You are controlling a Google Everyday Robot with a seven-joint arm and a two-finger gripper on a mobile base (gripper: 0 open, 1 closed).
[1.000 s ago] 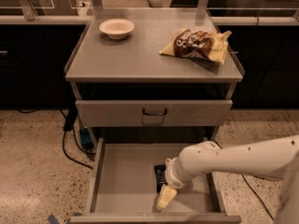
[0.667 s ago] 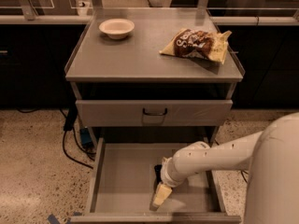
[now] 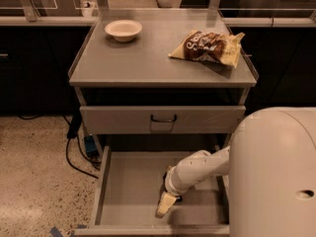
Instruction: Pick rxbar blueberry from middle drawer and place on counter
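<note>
The middle drawer [image 3: 123, 191] is pulled open below the cart, a wide shallow grey tray. My gripper [image 3: 165, 205] is low inside it, near the front wall and right of centre, with its pale tip pointing down at the floor of the drawer. The rxbar blueberry is almost wholly hidden behind my wrist. Only a dark sliver [image 3: 176, 198] shows beside it, and I cannot tell whether the gripper touches it. The counter [image 3: 148, 63] is the cart's flat grey top above.
A white bowl [image 3: 123, 29] stands at the counter's back left and a brown-and-yellow chip bag [image 3: 210, 46] lies at its right. The upper drawer [image 3: 163, 118] with a dark handle is closed. My white body [image 3: 276, 177] fills the lower right. Cables [image 3: 79, 147] lie on the floor at left.
My arm has swung left and toward the drawer's front, and the gripper now sits lower and farther left. The dark bar is more covered. My body fills more of the view.
</note>
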